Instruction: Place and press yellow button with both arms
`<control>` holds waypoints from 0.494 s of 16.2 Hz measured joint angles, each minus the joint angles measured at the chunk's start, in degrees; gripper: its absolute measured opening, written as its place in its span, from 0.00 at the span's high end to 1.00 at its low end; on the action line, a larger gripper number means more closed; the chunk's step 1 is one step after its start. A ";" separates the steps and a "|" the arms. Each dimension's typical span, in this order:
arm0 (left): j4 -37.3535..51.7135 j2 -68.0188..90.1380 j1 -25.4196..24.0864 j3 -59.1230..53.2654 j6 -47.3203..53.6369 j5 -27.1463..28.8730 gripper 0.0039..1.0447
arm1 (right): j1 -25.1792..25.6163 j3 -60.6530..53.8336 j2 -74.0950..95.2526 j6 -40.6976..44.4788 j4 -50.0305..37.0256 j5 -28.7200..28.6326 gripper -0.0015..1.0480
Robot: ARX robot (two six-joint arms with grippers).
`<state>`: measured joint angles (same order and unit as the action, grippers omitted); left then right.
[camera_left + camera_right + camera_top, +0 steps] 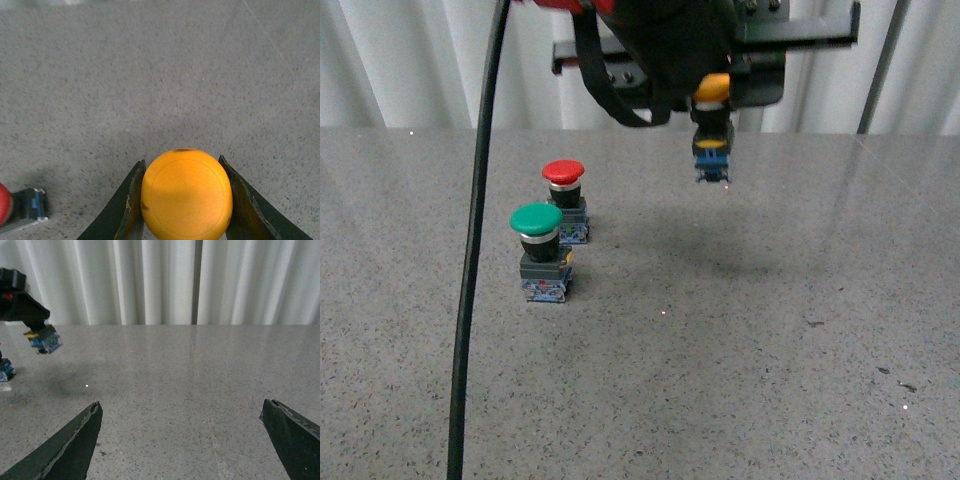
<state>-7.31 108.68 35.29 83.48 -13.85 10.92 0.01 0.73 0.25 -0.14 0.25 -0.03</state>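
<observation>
Grey speckled stone tabletop (pixel 770 330) meets white pleated curtains (pixel 150 280). Near its far edge the left gripper (pixel 181 165) clamps a yellow mushroom-capped push button (pixel 712 135) clear above the surface; the right gripper (pixel 181 409) hangs, jaws wide apart.

Tabletop (pixel 750 380): grey speckled stone-like surface, glossy; small bright glints are scattered near and far. Curtain (pixel 400 60): white, pleated, hung behind the far edge across the full width. A dark vertical gap (pixel 198 280) is seen between two panels.
</observation>
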 joint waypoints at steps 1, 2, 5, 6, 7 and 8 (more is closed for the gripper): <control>0.09 1.25 0.70 -0.02 -0.90 0.24 0.68 | 0.00 0.00 0.00 0.00 0.00 0.00 0.06; 0.17 2.23 1.18 -0.04 -1.62 0.59 0.68 | 0.00 0.00 0.00 0.00 0.00 0.00 0.06; 0.59 3.89 2.60 -0.04 -4.59 3.76 0.68 | 0.00 0.00 0.00 0.00 -0.02 0.00 0.06; 0.04 4.68 2.93 -0.04 -6.08 5.79 0.68 | 0.00 0.00 0.00 0.00 0.00 0.00 0.06; 0.00 5.20 3.19 -0.24 -6.82 6.73 0.68 | 0.00 0.00 0.00 0.00 0.00 0.00 0.06; -0.39 5.60 3.19 -0.42 -7.43 7.08 0.68 | 0.00 0.00 0.00 0.00 0.00 0.00 0.06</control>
<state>-7.70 114.28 38.48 83.07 -21.28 18.00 0.01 0.73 0.25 -0.14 0.25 -0.03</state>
